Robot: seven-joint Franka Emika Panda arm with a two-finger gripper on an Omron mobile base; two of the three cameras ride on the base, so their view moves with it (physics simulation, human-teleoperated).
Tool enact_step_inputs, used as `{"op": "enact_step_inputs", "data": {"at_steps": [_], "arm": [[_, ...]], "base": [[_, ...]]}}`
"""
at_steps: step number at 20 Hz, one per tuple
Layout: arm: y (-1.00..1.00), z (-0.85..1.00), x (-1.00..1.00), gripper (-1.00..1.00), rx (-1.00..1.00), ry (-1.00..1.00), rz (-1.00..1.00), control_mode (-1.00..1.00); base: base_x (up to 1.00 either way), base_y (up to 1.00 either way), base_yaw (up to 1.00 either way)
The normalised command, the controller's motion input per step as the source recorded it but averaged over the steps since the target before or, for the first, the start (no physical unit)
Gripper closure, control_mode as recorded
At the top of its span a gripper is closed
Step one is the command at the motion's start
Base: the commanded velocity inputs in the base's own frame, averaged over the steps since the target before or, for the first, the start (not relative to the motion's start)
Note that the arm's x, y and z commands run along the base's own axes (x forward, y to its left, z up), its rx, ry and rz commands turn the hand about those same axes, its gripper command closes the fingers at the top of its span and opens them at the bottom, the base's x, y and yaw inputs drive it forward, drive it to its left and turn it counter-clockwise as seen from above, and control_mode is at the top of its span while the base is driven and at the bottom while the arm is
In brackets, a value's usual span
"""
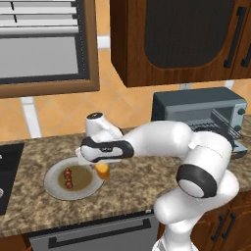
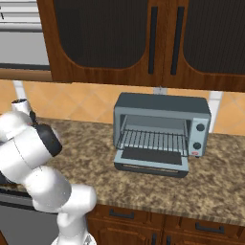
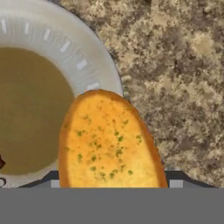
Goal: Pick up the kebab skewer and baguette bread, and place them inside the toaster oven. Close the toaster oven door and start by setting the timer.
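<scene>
The jaws straddle the baguette bread (image 3: 109,140), but whether they grip it I cannot tell; lifted loose, it could drop onto the plate (image 3: 94,70) rim below.

Left base view: behind-left of arm, looking forward and down over the table (image 1: 29,147). Right base view: behind-right, same tilt, squarer on the toaster oven (image 2: 161,134) — both share oven and table. Hand view: straight down, very close on the baguette bread (image 3: 109,142) at the plate (image 3: 87,65) rim.
</scene>
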Motion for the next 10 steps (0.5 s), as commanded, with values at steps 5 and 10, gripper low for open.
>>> {"op": "enact_step_inputs", "data": {"at_steps": [5, 10], "arm": [[-1.0, 0.48, -0.3, 1.0, 0.07, 0.0, -0.18, -1.0], [-1.0, 0.3, -0.3, 1.0, 0.09, 0.0, -0.24, -1.0]], "base": [[0.0, 0.0, 0.0], [0.0, 0.0, 0.0]]}}
